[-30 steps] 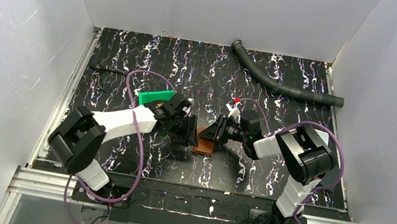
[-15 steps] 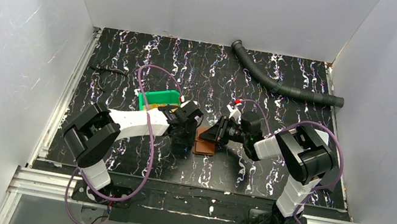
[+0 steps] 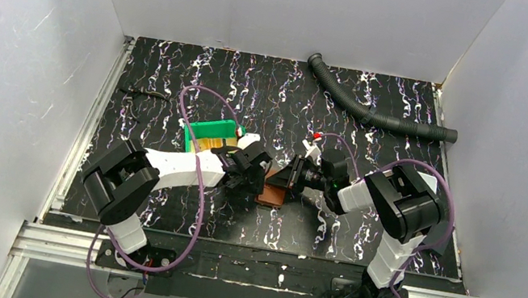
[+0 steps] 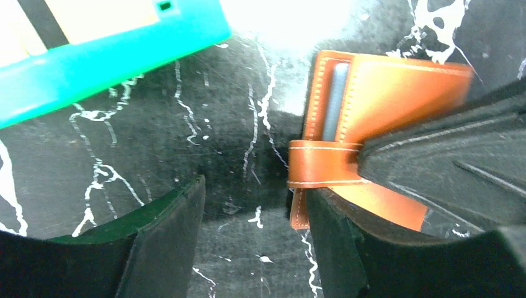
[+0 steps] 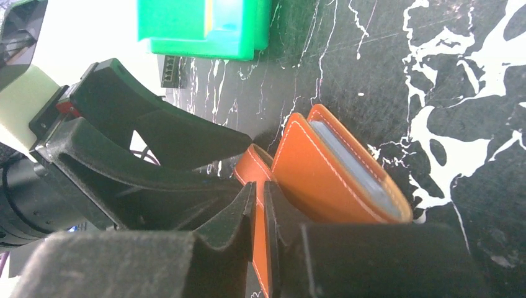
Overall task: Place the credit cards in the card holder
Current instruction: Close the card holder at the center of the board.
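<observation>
My right tool (image 5: pixel 260 194) is pinched shut on a flap of the brown leather card holder (image 5: pixel 322 174), which is partly unfolded on the bench (image 3: pixel 175 76). My left tool (image 4: pixel 255 186) stands open just beside its snap tab (image 4: pixel 322 164), gripping nothing. Yellowish credit cards (image 4: pixel 99 15) sit in the green bin (image 5: pixel 198 37).

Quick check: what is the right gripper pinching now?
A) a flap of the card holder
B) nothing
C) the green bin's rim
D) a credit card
A: the right gripper has its fingers closed on a thin leather flap of the card holder.
</observation>
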`<state>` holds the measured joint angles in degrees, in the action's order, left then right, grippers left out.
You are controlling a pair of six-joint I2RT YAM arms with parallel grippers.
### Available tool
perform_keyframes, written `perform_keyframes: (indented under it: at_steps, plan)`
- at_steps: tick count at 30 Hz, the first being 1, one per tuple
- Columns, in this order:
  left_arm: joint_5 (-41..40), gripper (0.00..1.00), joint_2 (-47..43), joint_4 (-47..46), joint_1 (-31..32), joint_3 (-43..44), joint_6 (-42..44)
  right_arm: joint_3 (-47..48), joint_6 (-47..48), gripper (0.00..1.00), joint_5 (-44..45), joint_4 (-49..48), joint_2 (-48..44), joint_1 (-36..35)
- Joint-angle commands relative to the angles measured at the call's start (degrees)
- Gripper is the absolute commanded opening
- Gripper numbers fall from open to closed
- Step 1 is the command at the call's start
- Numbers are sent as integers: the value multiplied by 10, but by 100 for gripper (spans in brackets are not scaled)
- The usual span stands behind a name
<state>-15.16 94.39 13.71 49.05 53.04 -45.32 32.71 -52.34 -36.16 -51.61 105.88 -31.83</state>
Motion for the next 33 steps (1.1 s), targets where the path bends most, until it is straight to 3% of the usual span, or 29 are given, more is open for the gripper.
perform_keyframes:
  at_steps: [1, 5, 11, 15, 19, 23, 28, 33]
  plan:
    - [-132, 61, -7, 9, 5, 1, -29, -20, 27, 17, -13, 41, 20, -4]
    - [-191, 65, 2, 63, 5, 23, -39, -19, 56, 17, -7, 69, 26, -4]
    - [-210, 63, 13, 136, 16, 39, -59, -1, 122, 17, 5, 142, 28, -4]
    - [-109, 63, -47, 56, 25, -8, 1, 26, 172, 18, 6, 216, 23, -4]
    - [-1, 63, -131, 29, 26, -45, -1, 48, 198, 26, 4, 281, 1, -4]
    - [108, 63, -200, -59, 26, -92, -1, 74, 231, 32, 24, 365, -25, -4]
    - [191, 52, -148, -112, 26, -74, -8, 89, 232, 36, 40, 402, -52, -4]
    - [170, 44, -71, -144, 17, -69, -19, 88, 205, 36, 29, 374, -44, -4]
